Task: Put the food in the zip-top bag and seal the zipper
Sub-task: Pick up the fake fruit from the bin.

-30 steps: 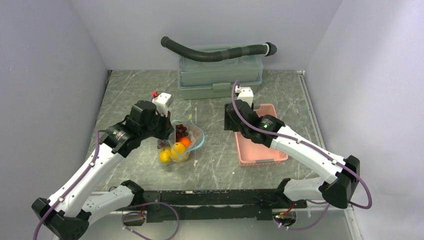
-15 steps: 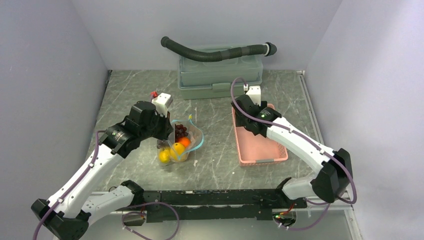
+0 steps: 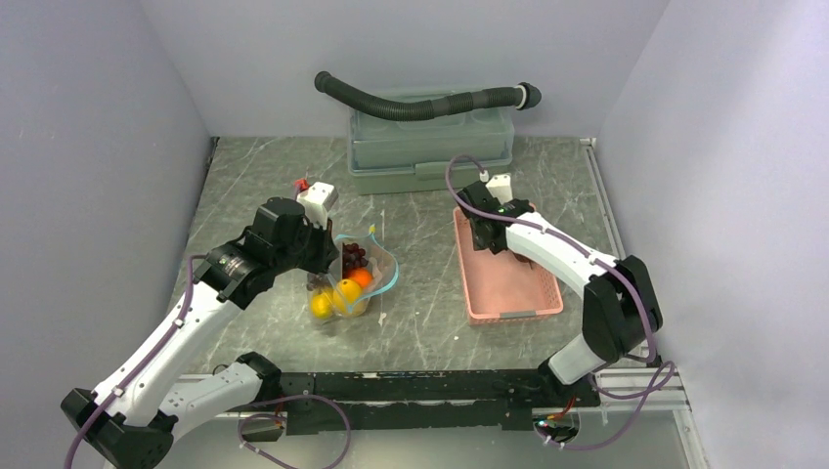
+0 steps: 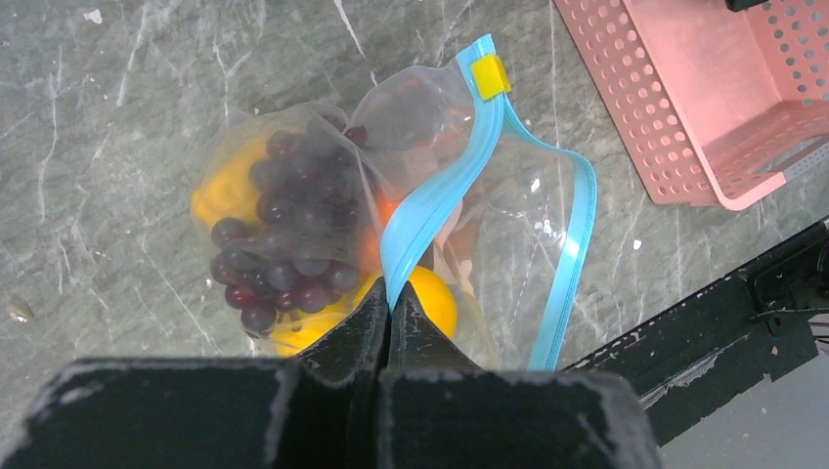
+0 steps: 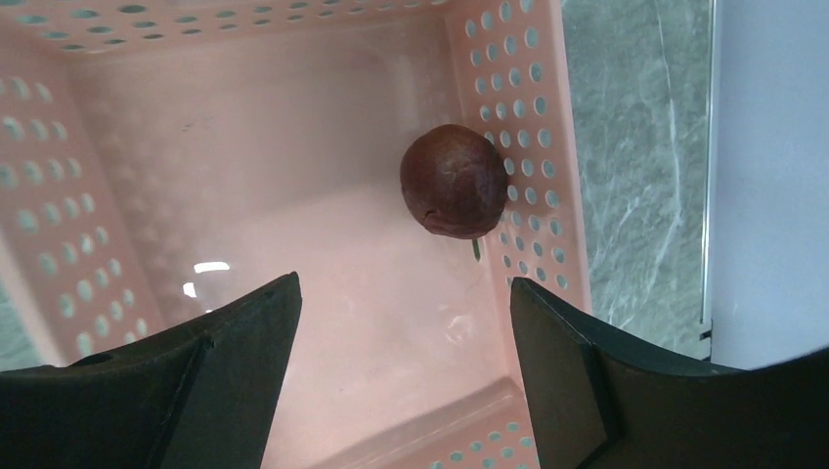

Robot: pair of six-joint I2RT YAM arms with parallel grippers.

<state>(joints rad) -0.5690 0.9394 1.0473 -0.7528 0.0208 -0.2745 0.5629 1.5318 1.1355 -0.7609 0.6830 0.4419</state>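
Observation:
The clear zip-top bag [image 3: 364, 283] lies on the table left of centre, its mouth open. Inside it I see the purple grape bunch [image 4: 283, 230], an orange ball [image 3: 363, 277] and yellow lemons [image 3: 337, 293]. My left gripper [image 4: 389, 298] is shut on the teal-blue zipper [image 4: 445, 186] strip, below its yellow slider tab [image 4: 490, 75]; in the top view the left gripper [image 3: 327, 256] sits at the bag's left edge. My right gripper [image 5: 403, 288] is open and empty above the pink basket [image 5: 147, 195], where a dark red-brown round fruit [image 5: 455, 181] lies by the right wall. In the top view the right gripper [image 3: 487, 239] is over the basket's far end.
A grey-green lidded box [image 3: 430, 147] with a black corrugated hose [image 3: 420, 101] on top stands at the back. The pink basket [image 3: 533, 293] lies right of centre. A black rail [image 3: 420, 386] runs along the near edge. Walls close in on both sides.
My right arm has swung right and back, from beside the basket's left edge to over its far end, with the elbow folding in. The left arm and the bag have not moved.

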